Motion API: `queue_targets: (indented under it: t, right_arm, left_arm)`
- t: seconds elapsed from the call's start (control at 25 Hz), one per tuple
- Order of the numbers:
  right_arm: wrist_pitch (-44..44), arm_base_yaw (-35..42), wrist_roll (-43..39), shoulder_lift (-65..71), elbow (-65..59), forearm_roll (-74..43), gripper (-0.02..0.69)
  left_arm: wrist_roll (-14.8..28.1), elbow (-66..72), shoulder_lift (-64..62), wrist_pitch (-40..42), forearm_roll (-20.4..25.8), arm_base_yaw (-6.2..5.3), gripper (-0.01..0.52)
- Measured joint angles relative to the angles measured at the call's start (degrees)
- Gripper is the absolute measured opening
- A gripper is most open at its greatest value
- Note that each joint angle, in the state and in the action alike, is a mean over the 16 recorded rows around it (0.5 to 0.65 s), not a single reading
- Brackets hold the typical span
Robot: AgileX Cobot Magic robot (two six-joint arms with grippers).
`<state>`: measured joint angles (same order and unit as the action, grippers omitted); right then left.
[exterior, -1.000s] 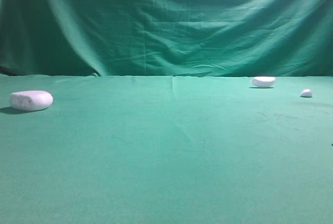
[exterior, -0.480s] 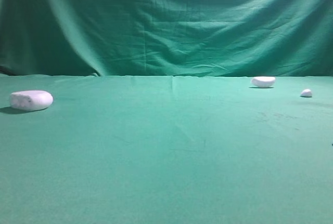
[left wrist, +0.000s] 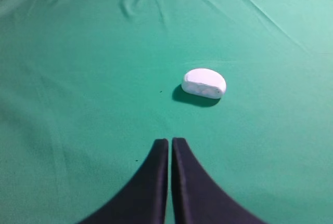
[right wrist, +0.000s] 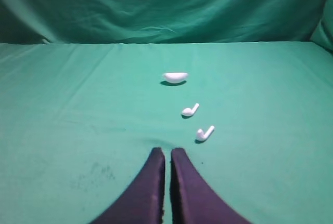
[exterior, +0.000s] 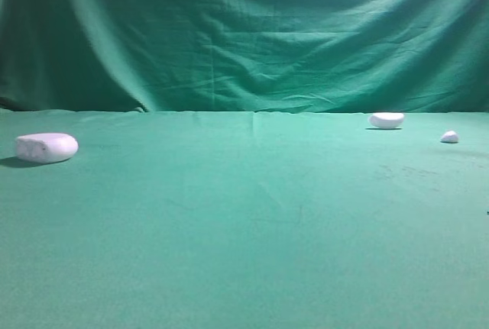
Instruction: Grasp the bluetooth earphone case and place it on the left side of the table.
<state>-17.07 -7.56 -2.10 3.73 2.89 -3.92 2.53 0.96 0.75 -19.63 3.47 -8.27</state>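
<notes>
Your bluetooth earphone case (exterior: 46, 147) lies on the far left of the green-draped surface (exterior: 244, 230) in the exterior high view, flat on its side and free of any contact. From your left wrist camera the same case (left wrist: 204, 83) sits ahead and a little to the right of the left gripper (left wrist: 170, 142), which is clenched, its two dark fingers pressed together with only a thin slit between them and nothing in it; the case is apart from the tips. Your right gripper (right wrist: 167, 151) is likewise clenched on nothing, hovering low over the cloth. Ahead of it you see a white half-dome-shaped piece (right wrist: 175, 77) resting farther back, and two small white earbuds, one (right wrist: 190, 110) nearer the dome and one (right wrist: 204, 133) just beside the gripper's right fingertip. Neither arm shows in the exterior high view. A green backdrop (exterior: 244, 31) hangs in folds behind the surface.
</notes>
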Motion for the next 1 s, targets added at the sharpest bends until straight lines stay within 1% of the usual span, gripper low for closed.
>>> queue_targets:
  t: [0.2, 0.4, 0.64, 1.0]
  right_arm:
    - [-0.7, 3.08, -0.12, -3.52, -3.72, 0.29, 0.0]
    - [-2.44, 4.74, -0.23, -4.37, -4.44, 0.61, 0.0]
    - [-4.3, 5.23, -0.32, -4.41, -4.46, 0.9, 0.0]
    - [-4.55, 5.23, -0.39, -4.41, -4.46, 0.95, 0.0]
  left_arm:
    - [0.0, 0.0, 0.0, 0.0, 0.0, 0.0, 0.0]
    - [0.0, 0.0, 0.0, 0.0, 0.0, 0.0, 0.0]
    - [0.0, 0.0, 0.0, 0.0, 0.0, 0.0, 0.0]
    - [0.0, 0.0, 0.0, 0.0, 0.0, 0.0, 0.0]
